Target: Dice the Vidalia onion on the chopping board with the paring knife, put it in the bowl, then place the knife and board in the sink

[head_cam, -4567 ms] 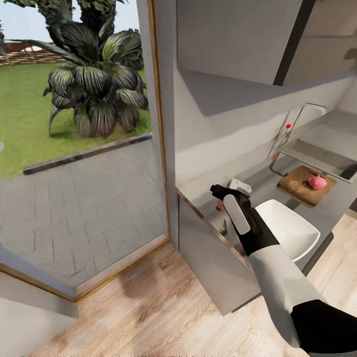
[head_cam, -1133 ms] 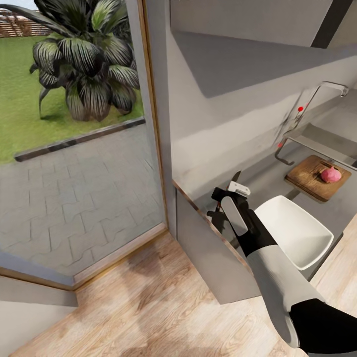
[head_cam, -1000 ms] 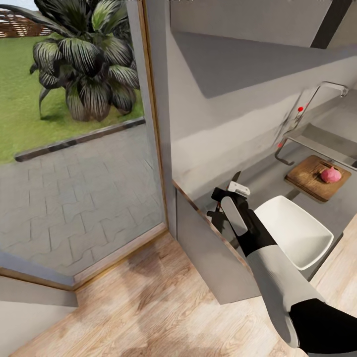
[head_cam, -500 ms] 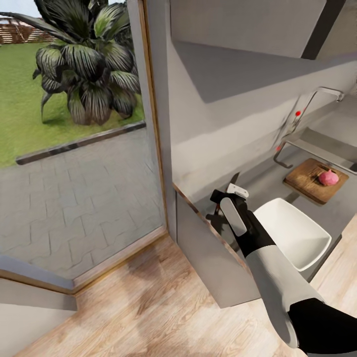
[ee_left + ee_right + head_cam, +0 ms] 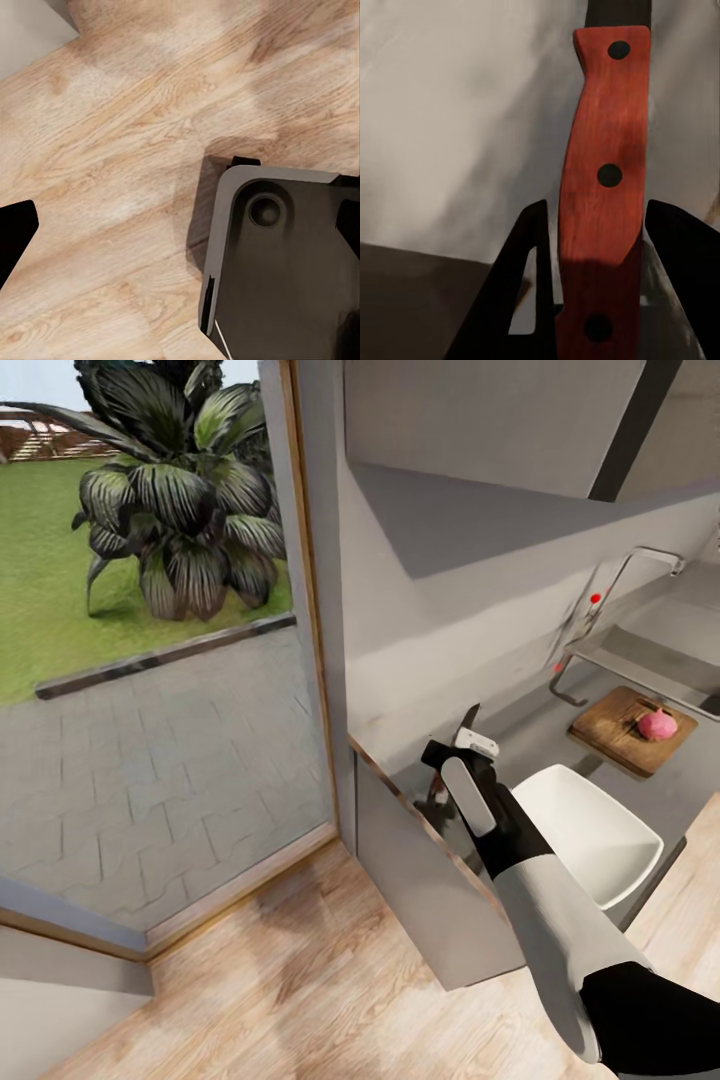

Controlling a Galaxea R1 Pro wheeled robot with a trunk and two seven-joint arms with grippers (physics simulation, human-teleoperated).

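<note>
My right gripper (image 5: 452,756) is shut on the paring knife (image 5: 468,719), whose dark blade points up above the left end of the grey countertop (image 5: 530,722). In the right wrist view the reddish-brown riveted handle (image 5: 604,150) stands clamped between the two black fingers (image 5: 529,247). The white bowl (image 5: 590,830) sits just right of that hand. Farther right, the pink onion (image 5: 657,724) rests on the wooden chopping board (image 5: 608,731), in front of the steel sink (image 5: 640,650) and its chrome tap (image 5: 645,555). My left gripper (image 5: 180,225) hangs open over the wooden floor.
A glass door (image 5: 160,660) with a paved yard and plants lies to the left. Wall cabinets (image 5: 480,420) hang above the countertop. The light grey cabinet side (image 5: 420,890) ends the counter run. My dark base (image 5: 285,270) lies under the left gripper.
Since the earliest frame the knife has come up off the countertop in my right gripper, blade upward. Over the last second the whole view drifted slightly; the arm holds steady.
</note>
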